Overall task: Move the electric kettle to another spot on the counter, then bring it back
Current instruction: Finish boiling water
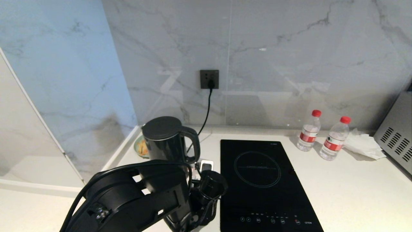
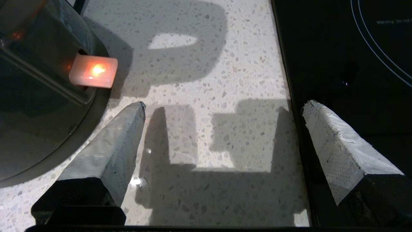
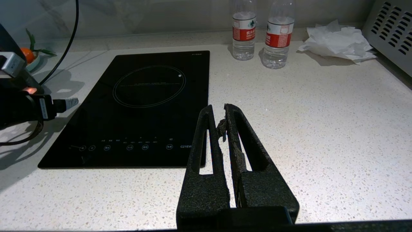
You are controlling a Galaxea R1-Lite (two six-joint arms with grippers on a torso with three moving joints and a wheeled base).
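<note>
A pale marble side wall [image 1: 64, 80] closes the scene on the left, meeting the grey-veined marble back wall [image 1: 273, 58] at the corner. A dark wall socket [image 1: 209, 79] sits in the back wall, with a black cord [image 1: 206, 112] plugged in and running down behind the kettle. Below spreads the counter [image 1: 354, 187], an off-white speckled worktop.

In the left rear corner a small dish [image 1: 140, 146] with something orange on it is partly hidden by the electric kettle [image 1: 165, 138], which stands upright just in front of it, lid on, loop handle turned toward the hob. In the left wrist view the kettle's switch [image 2: 93, 71] glows orange at its base.

The left gripper [image 2: 222, 108] hangs low over the strip of counter between the kettle and the hob, fingers spread wide with nothing between them; 1 finger [image 2: 109, 148] lies just beside the kettle's base, the other over the hob's edge. The left arm [image 1: 138, 196] fills the lower left of the head view.

The black glass hob [image 1: 264, 183] sits on the counter. Right of it stand 2 red-capped water bottles [image 1: 309, 130], crumpled white paper [image 1: 363, 143], and a grey vented appliance [image 1: 396, 138].

The right gripper [image 3: 222, 111] hovers above the counter near the hob's front corner, fingers pressed together and empty.
</note>
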